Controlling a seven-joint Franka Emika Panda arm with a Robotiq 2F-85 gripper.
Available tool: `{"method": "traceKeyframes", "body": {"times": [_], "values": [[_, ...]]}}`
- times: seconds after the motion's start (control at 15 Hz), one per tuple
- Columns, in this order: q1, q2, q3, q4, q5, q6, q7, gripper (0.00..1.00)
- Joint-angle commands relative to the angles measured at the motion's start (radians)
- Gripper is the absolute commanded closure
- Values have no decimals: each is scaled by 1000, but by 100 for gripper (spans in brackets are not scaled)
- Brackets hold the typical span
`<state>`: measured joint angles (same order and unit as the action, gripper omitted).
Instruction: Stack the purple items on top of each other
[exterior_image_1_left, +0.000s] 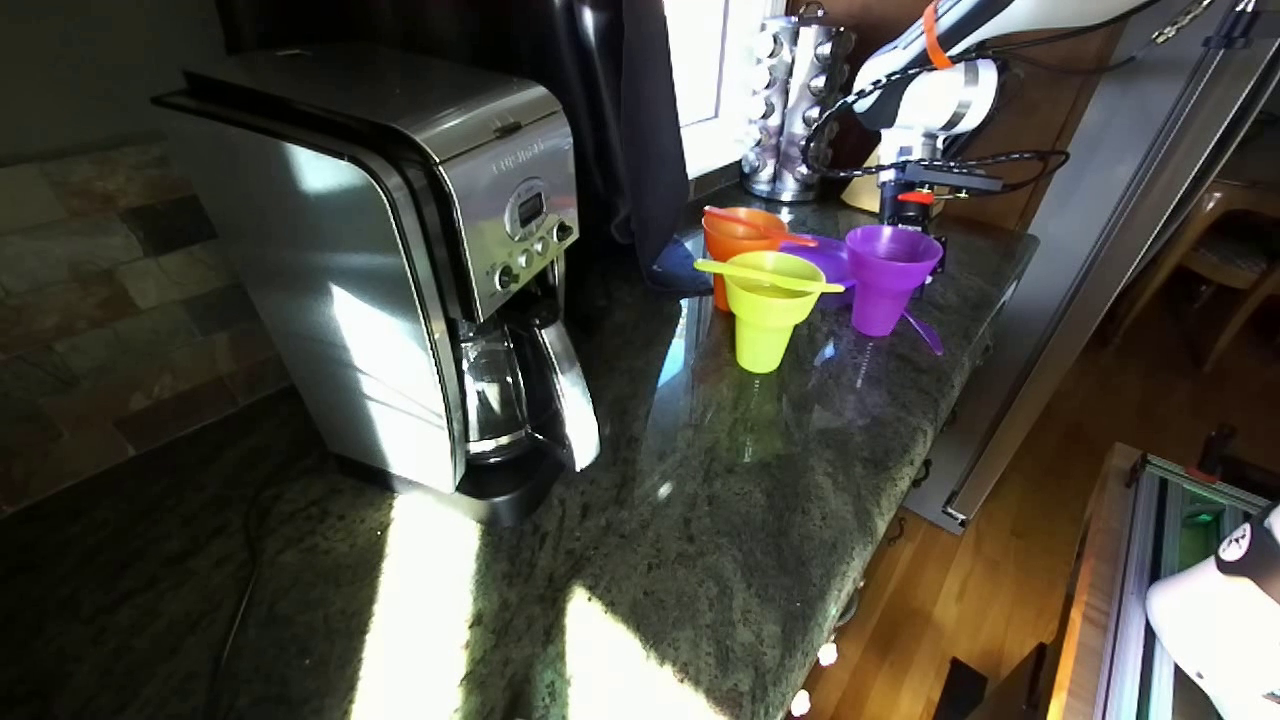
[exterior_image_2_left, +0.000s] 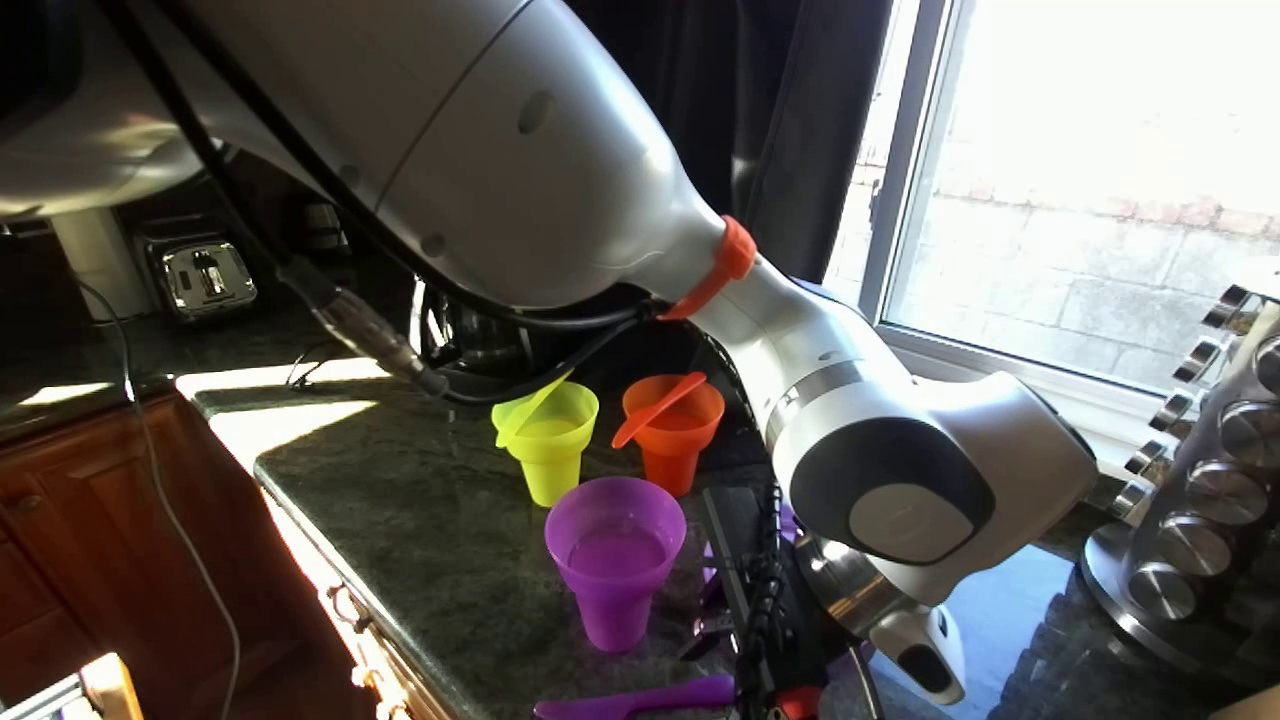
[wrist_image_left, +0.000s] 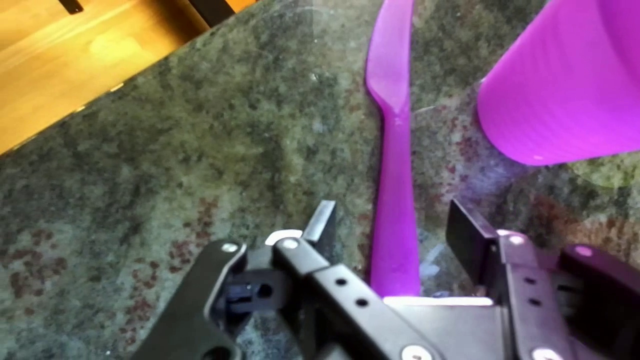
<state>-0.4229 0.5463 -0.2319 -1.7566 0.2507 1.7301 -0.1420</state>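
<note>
A purple cup (exterior_image_1_left: 883, 275) with a wide top and narrower base stands upright on the counter; it shows in both exterior views (exterior_image_2_left: 615, 560) and at the upper right of the wrist view (wrist_image_left: 565, 95). A purple knife (wrist_image_left: 395, 185) lies flat beside it, also visible in both exterior views (exterior_image_1_left: 925, 333) (exterior_image_2_left: 640, 700). My gripper (wrist_image_left: 391, 210) is open, its fingers apart on either side of the knife handle, not visibly touching it. A wide purple piece (exterior_image_1_left: 825, 260), perhaps a plate, lies behind the cups, mostly hidden by the arm in an exterior view (exterior_image_2_left: 790, 522).
A yellow-green cup (exterior_image_1_left: 765, 320) and an orange cup (exterior_image_1_left: 735, 235) stand near the purple cup, each with a utensil across its top. A coffee maker (exterior_image_1_left: 400, 250), a spice rack (exterior_image_1_left: 790, 110) and a window (exterior_image_2_left: 1080, 170) are around. The counter edge (wrist_image_left: 100, 97) is close.
</note>
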Motion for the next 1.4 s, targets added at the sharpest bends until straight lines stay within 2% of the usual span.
{"method": "traceKeyframes", "body": {"times": [0.0,0.07,0.13,0.2,0.4,0.47,0.53,0.67,1.13,1.2,1.33], "values": [[3,20,3,6,-19,-7,11,69],[4,20,2,6,-25,-7,14,43],[5,21,3,6,-27,-7,16,30],[6,21,3,7,-30,-8,18,29],[11,23,6,7,-32,-8,23,8],[14,24,6,8,-32,-9,26,18],[15,26,6,8,-32,-9,27,44],[16,28,5,9,-37,-10,28,44],[15,26,3,15,-48,-21,31,95],[16,27,3,16,-49,-23,31,100],[11,26,3,21,-45,-33,27,100]]}}
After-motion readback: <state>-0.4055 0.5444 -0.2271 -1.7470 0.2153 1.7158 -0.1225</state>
